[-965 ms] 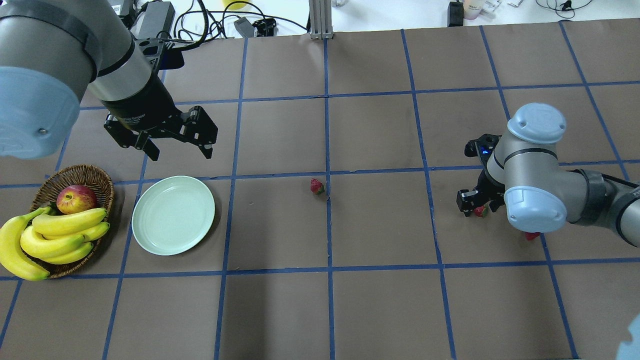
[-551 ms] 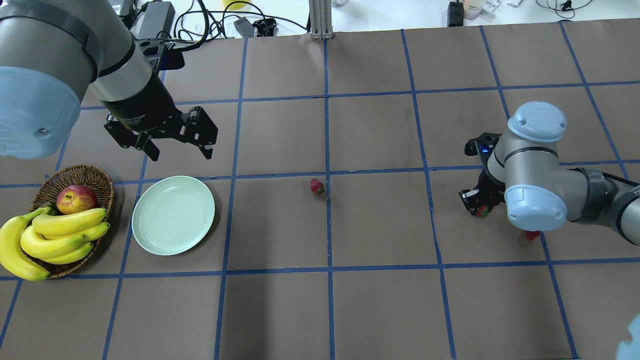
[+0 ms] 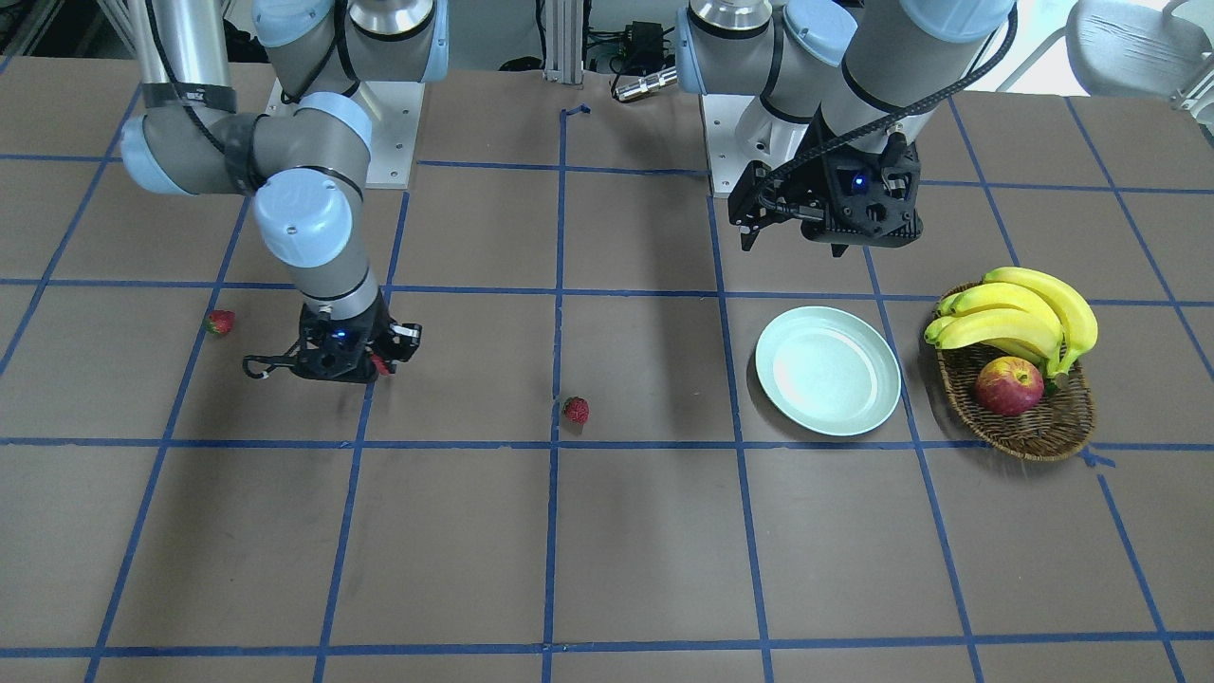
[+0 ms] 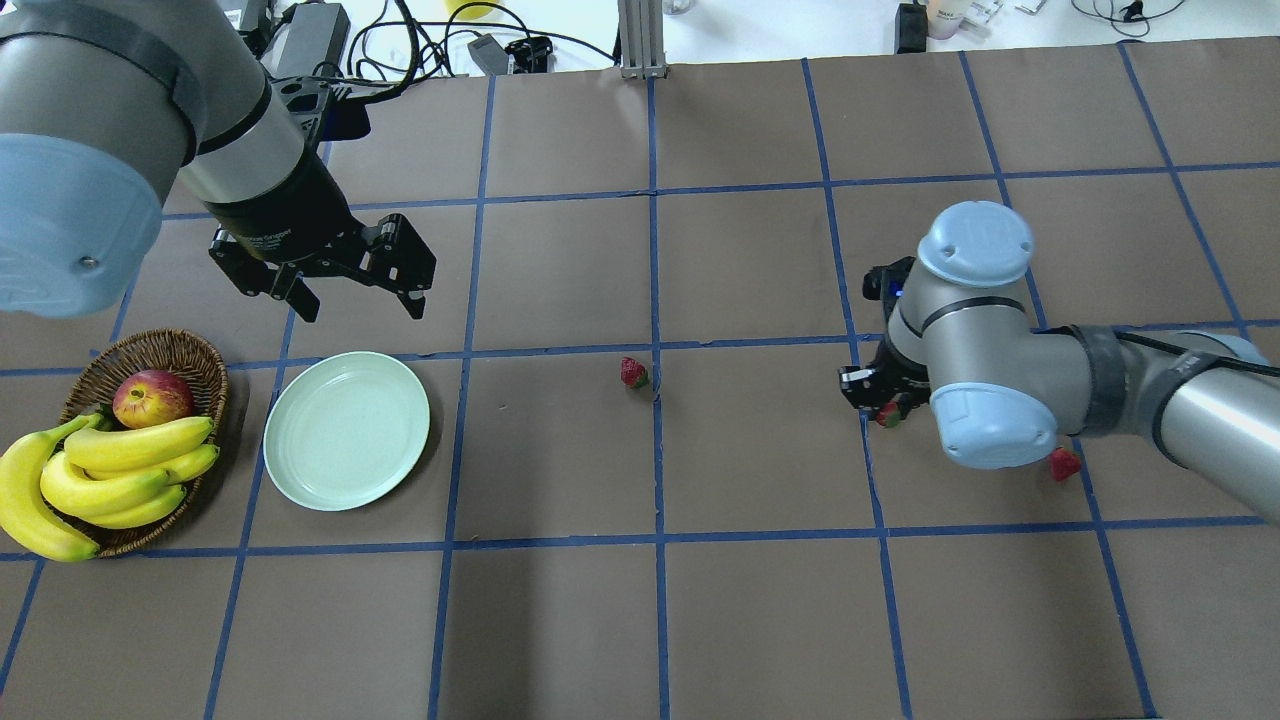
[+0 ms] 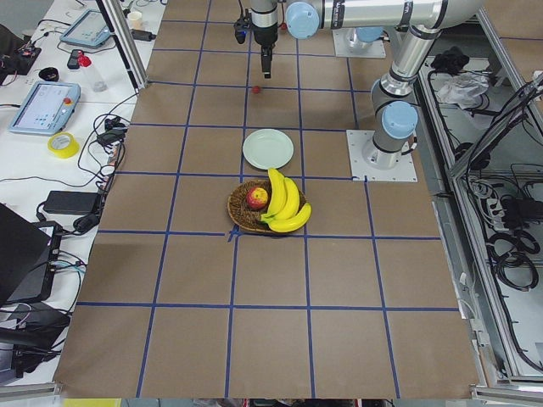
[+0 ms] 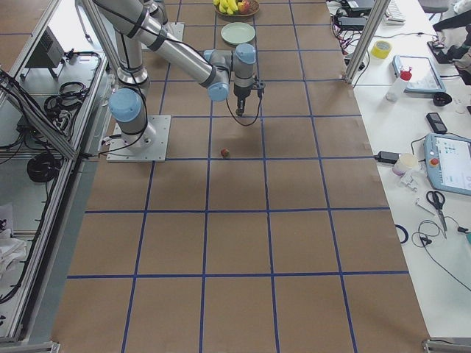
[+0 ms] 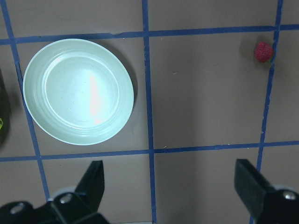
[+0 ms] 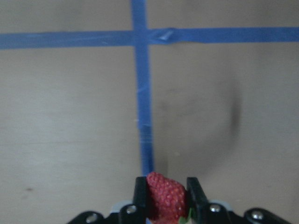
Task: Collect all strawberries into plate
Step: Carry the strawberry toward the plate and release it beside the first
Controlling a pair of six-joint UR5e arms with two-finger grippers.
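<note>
Over the blue tape (image 8: 142,93), the right hand (image 8: 166,186) pinches a seed-dimpled red strawberry (image 8: 163,196); left hand (image 4: 360,306) spread wide.

Your overhead view: plate (image 4: 346,431) right of basket (image 4: 205,365); middle strawberry (image 4: 633,372) on worktop (image 4: 560,620); held strawberry (image 8: 164,198) in right end effector (image 8: 166,182); third strawberry (image 4: 1065,464) near it.

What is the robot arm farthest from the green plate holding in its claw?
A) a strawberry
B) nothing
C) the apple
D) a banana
A: the right wrist view shows a red strawberry pinched between the two fingers of the right gripper.
</note>
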